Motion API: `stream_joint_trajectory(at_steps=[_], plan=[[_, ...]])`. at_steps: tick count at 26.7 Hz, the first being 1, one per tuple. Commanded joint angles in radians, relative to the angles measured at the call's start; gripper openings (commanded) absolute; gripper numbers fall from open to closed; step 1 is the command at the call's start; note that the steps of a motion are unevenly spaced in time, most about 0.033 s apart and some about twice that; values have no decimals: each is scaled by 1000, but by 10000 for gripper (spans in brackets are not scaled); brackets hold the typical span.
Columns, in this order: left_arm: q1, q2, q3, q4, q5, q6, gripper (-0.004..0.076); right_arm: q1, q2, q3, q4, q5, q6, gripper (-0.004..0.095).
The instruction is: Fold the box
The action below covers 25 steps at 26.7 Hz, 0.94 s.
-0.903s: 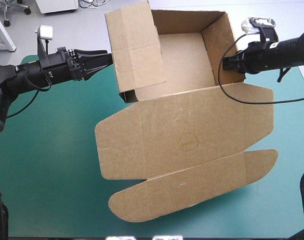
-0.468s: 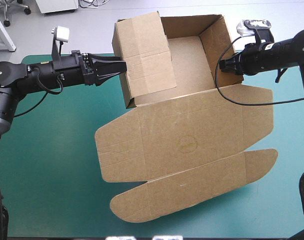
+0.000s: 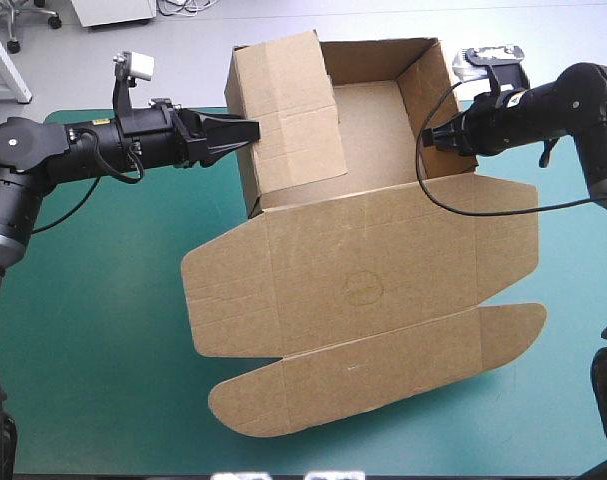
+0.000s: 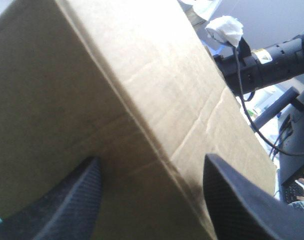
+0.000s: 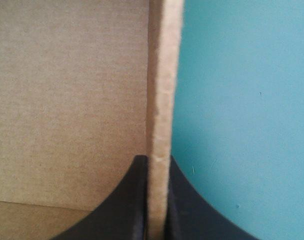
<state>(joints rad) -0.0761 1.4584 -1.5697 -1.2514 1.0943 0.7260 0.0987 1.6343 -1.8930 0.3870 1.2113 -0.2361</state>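
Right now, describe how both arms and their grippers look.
The left arm and right arm are black, built of rounded tubular segments. The left gripper and right gripper each carry two broad, black, fin-shaped fingers with a fine woven texture. The right arm bears a small yellow label.

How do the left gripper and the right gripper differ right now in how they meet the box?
The left gripper is open, fingers apart at the outer face of the left wall of the box; the right gripper is shut on the box, pinching the edge of the right wall. The left gripper faces a broad panel; the right gripper straddles a thin edge. Both work the raised walls, with the lid lying flat.
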Motion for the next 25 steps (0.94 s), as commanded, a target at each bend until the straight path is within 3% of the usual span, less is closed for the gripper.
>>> stream_joint_trajectory(at_steps=[1,15,25], plan=[[-20,-37,-72,11,-25,-61,434,13,-48,-25,38,-49,18,-11],[-78,-35,-132,347,-106,-268,434,53,-48,-25,-17,-68,43,-7],[-78,-13,-132,466,-79,-418,435,53,-48,-25,0,-68,48,0]])
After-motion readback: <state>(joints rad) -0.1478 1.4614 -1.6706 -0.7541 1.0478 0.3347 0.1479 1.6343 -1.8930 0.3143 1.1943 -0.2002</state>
